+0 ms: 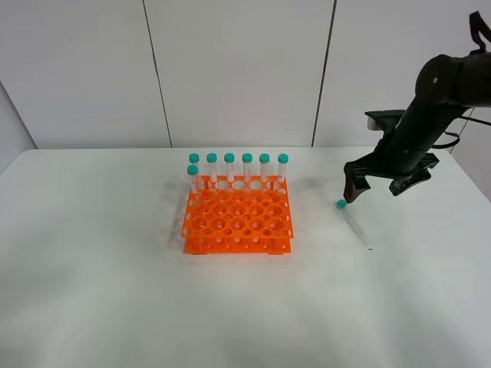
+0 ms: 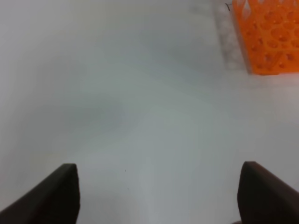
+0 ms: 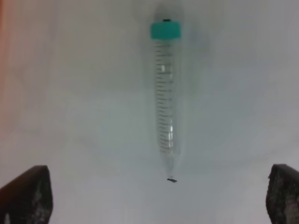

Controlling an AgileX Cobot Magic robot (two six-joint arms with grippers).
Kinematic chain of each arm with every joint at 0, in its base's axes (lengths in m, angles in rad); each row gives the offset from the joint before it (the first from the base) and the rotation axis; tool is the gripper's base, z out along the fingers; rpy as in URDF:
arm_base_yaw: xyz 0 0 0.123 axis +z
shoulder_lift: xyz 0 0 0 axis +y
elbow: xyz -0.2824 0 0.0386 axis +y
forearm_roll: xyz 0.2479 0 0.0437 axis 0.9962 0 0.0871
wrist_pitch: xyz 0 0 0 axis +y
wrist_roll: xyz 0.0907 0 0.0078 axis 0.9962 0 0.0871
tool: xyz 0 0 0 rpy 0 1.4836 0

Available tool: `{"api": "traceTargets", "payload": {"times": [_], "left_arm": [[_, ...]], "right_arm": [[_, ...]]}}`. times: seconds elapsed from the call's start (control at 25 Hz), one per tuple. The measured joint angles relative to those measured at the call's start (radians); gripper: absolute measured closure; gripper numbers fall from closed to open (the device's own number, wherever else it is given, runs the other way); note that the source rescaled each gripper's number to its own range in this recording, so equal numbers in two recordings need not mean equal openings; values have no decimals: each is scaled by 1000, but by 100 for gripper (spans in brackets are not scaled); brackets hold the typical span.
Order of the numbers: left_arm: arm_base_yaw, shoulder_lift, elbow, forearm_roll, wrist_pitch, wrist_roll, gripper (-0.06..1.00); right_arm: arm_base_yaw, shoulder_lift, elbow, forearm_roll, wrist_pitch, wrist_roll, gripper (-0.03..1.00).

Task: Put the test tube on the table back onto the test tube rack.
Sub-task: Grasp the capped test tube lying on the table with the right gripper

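**Position of item.** The test tube (image 1: 354, 225) is found lying flat on the bench (image 1: 115, 307), right of centre in the high view and well apart from the test tube rack (image 1: 238, 218). Its teal cap is turned toward the upper left of that frame and its pointed tip toward the lower right. Seven like tubes (image 1: 247, 165) are seen standing at the far side of the rack; many holes are left open.

**Jaws.** The right arm (image 1: 430, 115) is held over the bench with its jaws released. They are spread wide and hang above and just right of the cap, in contact with nothing. In the right wrist view the test tube (image 3: 166, 93) is seen lengthwise up the middle of the frame, ahead of the two dark tips in the lower corners. The left jaws are likewise released and empty over bare bench, with the test tube rack (image 2: 268, 37) at the upper right of that frame.

**Handling, as judged.** The tube is taken to be light, stiff and smooth-walled. It is likely to roll if nudged and to slip if pinched on the taper. A hold across the straight barrel, just below the cap, is advised, so that the tip is left free for the hole.
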Motion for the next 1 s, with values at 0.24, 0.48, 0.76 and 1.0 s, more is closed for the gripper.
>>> {"api": "traceTargets", "payload": {"times": [0.24, 0.48, 0.76, 1.0], "left_arm": [[0, 0, 0, 0, 0, 0, -6], [0, 0, 0, 0, 0, 0, -6], [0, 0, 0, 0, 0, 0, -6], [0, 0, 0, 0, 0, 0, -6]], "right_arm": [[41, 1, 0, -79, -1, 65, -3], [14, 42, -2, -72, -8, 68, -3], [12, 92, -11, -59, -74, 76, -3], [7, 156, -12, -58, -108, 122, -3]]}}
